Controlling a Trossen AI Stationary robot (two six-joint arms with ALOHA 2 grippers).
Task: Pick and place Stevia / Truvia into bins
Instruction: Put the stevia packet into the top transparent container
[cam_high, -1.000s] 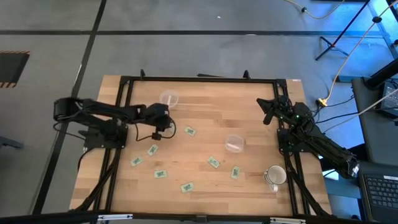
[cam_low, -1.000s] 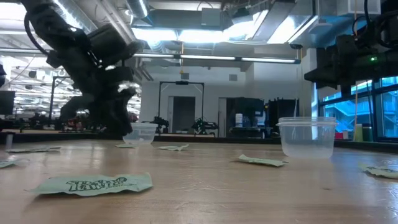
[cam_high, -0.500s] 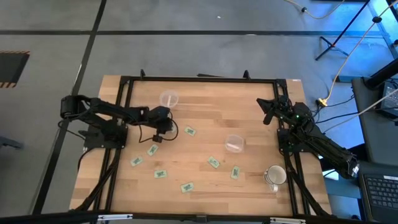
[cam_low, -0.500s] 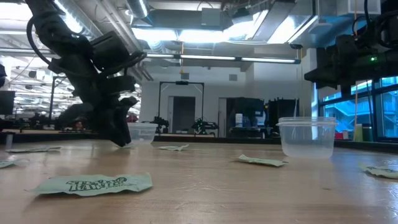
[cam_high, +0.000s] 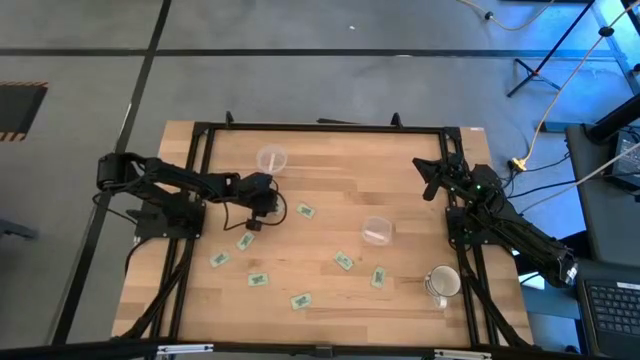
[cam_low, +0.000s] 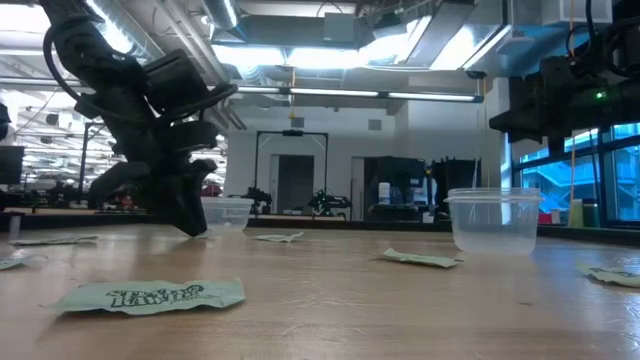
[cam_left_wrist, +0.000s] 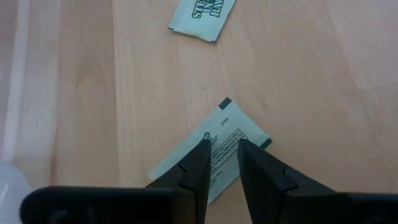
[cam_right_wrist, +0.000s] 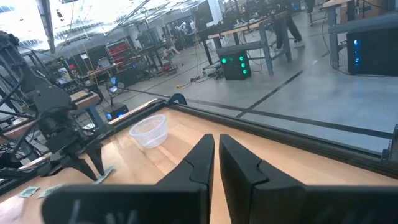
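Several green Stevia packets lie flat on the wooden table (cam_high: 320, 170), such as one (cam_high: 305, 211) right of centre-left and one (cam_high: 246, 241) nearer the front. My left gripper (cam_high: 268, 206) is down at the table in the left half. In the left wrist view its tips (cam_left_wrist: 221, 144) rest on a packet (cam_left_wrist: 241, 127) with only a narrow gap between them, and the packet lies flat. One clear bin (cam_high: 271, 158) stands just behind this gripper, the other bin (cam_high: 377, 230) right of centre. My right gripper (cam_high: 433, 183) waits at the back right, shut and holding nothing.
A white mug (cam_high: 441, 283) stands at the front right. More packets lie along the front (cam_high: 301, 299) and near the middle (cam_high: 344, 261). A black frame (cam_high: 320, 127) runs round the table's back and sides. A large packet (cam_low: 150, 295) lies close to the low camera.
My left gripper has come down to the table onto a packet, and its fingers have narrowed. The right arm has not moved.
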